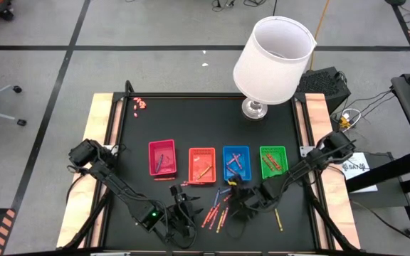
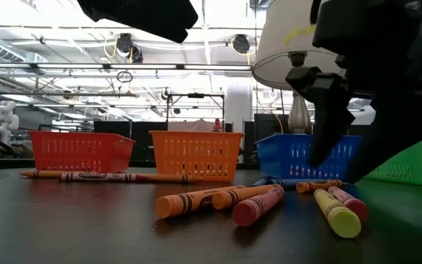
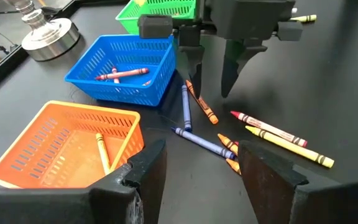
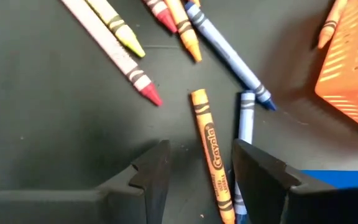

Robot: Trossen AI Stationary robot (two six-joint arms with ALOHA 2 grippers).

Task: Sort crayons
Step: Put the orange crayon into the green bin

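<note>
Four small trays stand in a row: pink (image 1: 162, 158), orange (image 1: 202, 165), blue (image 1: 235, 162) and green (image 1: 273, 161), each with a few crayons inside. Several loose crayons (image 1: 218, 210) lie on the black table in front of them. My right gripper (image 1: 235, 190) is open and points down. Its fingers stand on either side of an orange crayon (image 4: 211, 149) that lies flat by the blue tray, and a blue crayon (image 4: 245, 118) lies beside it. My left gripper (image 3: 194, 165) is open and empty, low over the table near the orange tray (image 3: 67, 140).
A white-shaded lamp (image 1: 272, 60) stands at the table's far edge. Tiny pink-red bits (image 1: 140, 105) cluster at the far left. A lone yellow crayon (image 1: 279, 219) lies to the right, and long crayons (image 2: 101, 176) lie before the pink and orange trays. Both grippers are close together over the pile.
</note>
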